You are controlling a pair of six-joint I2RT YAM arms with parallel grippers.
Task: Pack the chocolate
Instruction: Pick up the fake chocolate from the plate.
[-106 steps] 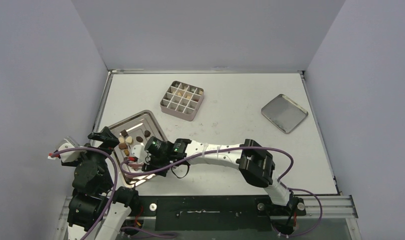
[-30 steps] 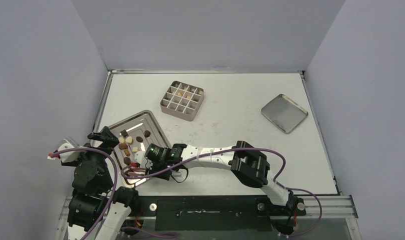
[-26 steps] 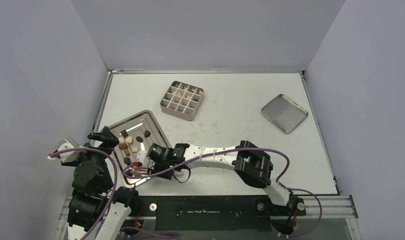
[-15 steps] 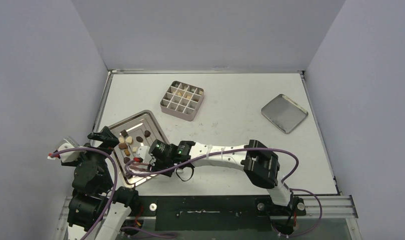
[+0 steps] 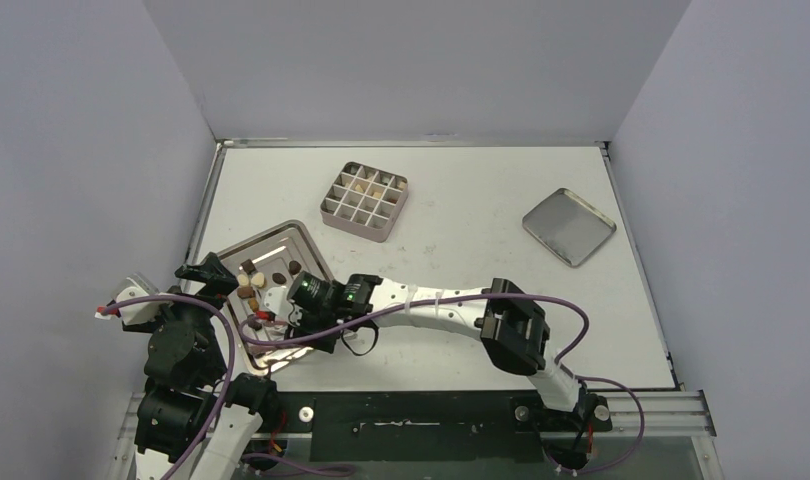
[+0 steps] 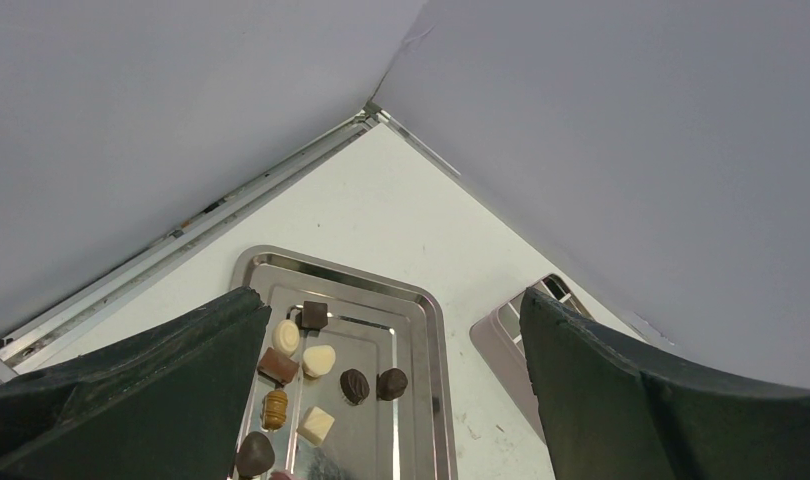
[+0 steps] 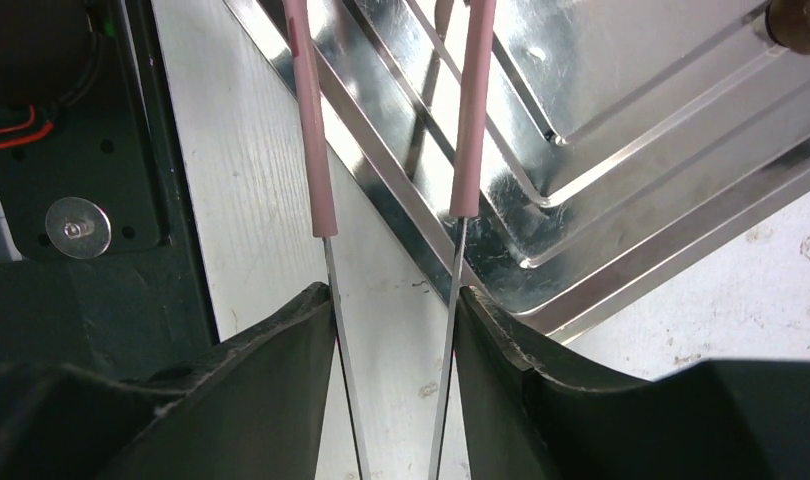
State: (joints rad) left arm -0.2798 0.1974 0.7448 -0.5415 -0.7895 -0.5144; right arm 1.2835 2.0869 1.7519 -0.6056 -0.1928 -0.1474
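Note:
Several chocolate pieces (image 5: 253, 285), dark, tan and cream, lie on the left part of the silver stepped tray (image 5: 281, 228). They also show in the left wrist view as chocolate (image 6: 321, 360) on the tray (image 6: 433, 330). My right gripper (image 5: 301, 322) hangs over the tray's near half, shut on pink-sleeved tweezers (image 7: 467, 120) whose two arms stand apart over the tray (image 7: 601, 130). Their tips run out of the right wrist view, near a dark piece. My left gripper (image 5: 206, 275) is wide open beside the tray's left edge, holding nothing.
A square gridded tin (image 5: 364, 202) with a few pieces in its back cells stands behind the tray. Its lid (image 5: 569, 226) lies upside down at the right. The table's near edge and black base rail (image 7: 76, 230) are just beside the tray's corner.
My right gripper has shifted a little up and left over the tray with the tweezers. The left arm has not moved.

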